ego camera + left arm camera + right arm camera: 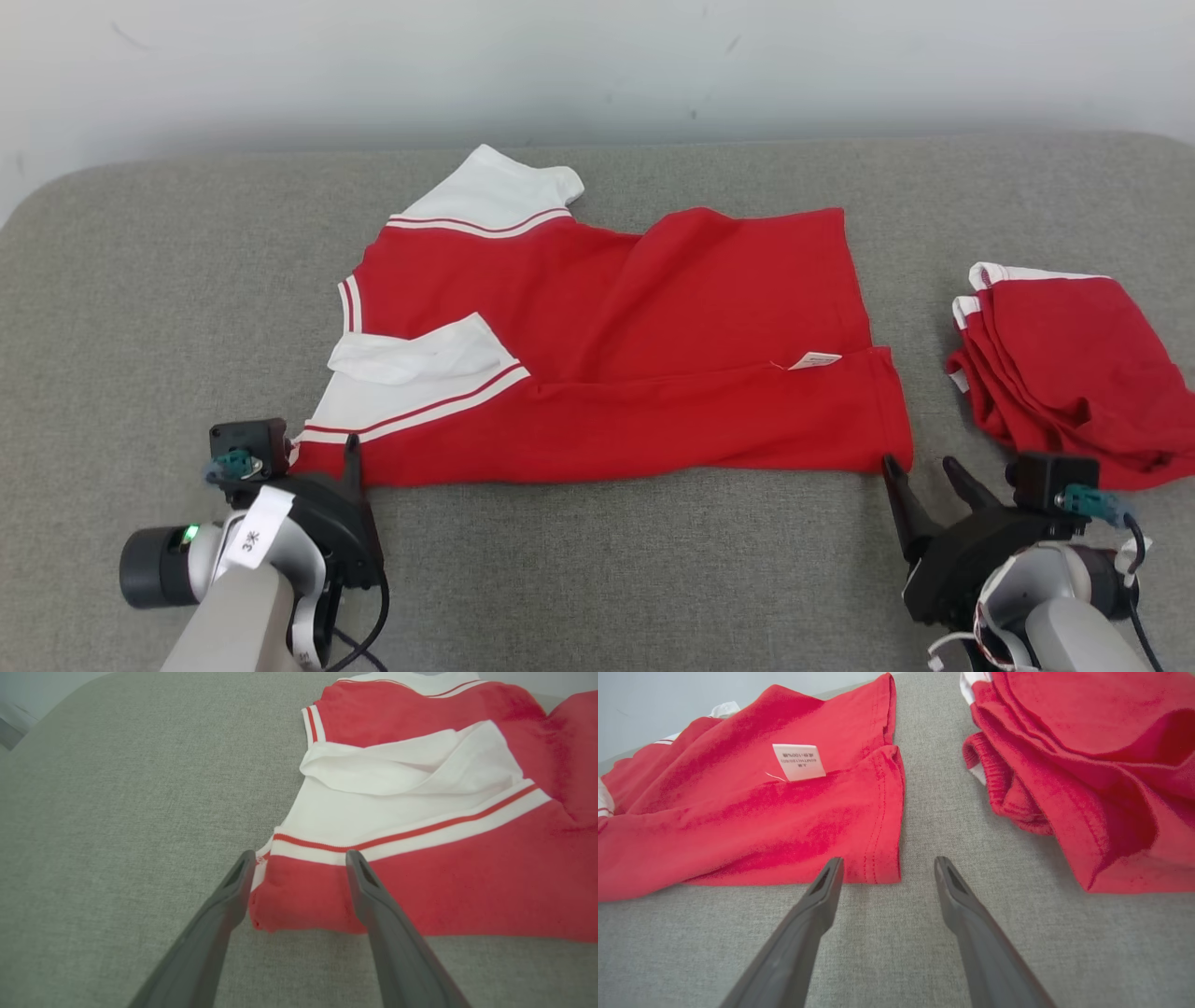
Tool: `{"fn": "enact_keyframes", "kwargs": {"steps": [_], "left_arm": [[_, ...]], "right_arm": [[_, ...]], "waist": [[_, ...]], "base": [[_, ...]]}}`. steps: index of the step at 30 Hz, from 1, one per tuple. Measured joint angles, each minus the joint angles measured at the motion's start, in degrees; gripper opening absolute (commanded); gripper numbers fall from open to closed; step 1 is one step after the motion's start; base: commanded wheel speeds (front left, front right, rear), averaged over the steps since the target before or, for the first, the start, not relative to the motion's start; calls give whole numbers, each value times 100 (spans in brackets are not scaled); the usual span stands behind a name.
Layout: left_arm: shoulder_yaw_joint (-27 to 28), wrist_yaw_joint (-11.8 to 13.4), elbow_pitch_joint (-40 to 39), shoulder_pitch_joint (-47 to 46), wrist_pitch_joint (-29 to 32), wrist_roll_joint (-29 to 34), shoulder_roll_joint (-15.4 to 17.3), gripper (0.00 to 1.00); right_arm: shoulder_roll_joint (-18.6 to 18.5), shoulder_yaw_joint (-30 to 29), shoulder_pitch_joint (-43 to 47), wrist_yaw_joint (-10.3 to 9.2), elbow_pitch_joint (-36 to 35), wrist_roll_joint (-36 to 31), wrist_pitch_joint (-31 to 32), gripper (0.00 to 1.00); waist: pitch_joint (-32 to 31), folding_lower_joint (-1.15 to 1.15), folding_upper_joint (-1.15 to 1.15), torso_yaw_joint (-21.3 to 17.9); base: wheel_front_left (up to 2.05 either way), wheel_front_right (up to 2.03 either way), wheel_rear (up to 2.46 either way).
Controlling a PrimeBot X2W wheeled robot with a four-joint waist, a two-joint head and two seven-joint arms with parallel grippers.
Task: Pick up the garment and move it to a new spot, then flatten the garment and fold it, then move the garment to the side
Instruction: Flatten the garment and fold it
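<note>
Soft red knit shirt (607,355), white striped sleeves, folded lengthwise, flat and central on a coarse grey woven tabletop (140,327) with rounded corners. Rumpled red bundle (1074,364) to its right. Left gripper (300,858) spread wide at the shirt's near sleeve corner; right gripper (888,861) spread wide by the hem corner; both empty. Pale wall (597,65) behind.

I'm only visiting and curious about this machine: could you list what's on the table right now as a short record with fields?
surface: grey padded table
shirt: red with white sleeves, lying mid-table, partly folded, wrinkled
label: white, showing near the shirt's right hem
second garment: red, bunched at the right, apart from the shirt
left gripper: open, at the shirt's near left corner
right gripper: open, at the shirt's near right corner
held: nothing
</note>
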Motion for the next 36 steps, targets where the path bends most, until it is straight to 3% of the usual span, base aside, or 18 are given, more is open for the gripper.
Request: {"fn": "enact_keyframes", "kwargs": {"steps": [28, 30, 36], "left_arm": [[-93, 1, 403, -88, 110, 46, -158, 100], [-102, 1, 409, -92, 110, 46, -163, 100], [-146, -5, 466, -118, 112, 46, -171, 100]], "right_arm": [[-22, 145, -403, -82, 278, -88, 97, 100], [-22, 154, -403, -82, 291, -100, 101, 90], [-24, 142, -403, -100, 408, -135, 140, 100]], "waist": [[75, 0, 0, 247], [77, 1, 0, 252], [85, 0, 0, 260]], "base": [[0, 0, 0], [0, 0, 0], [0, 0, 0]]}}
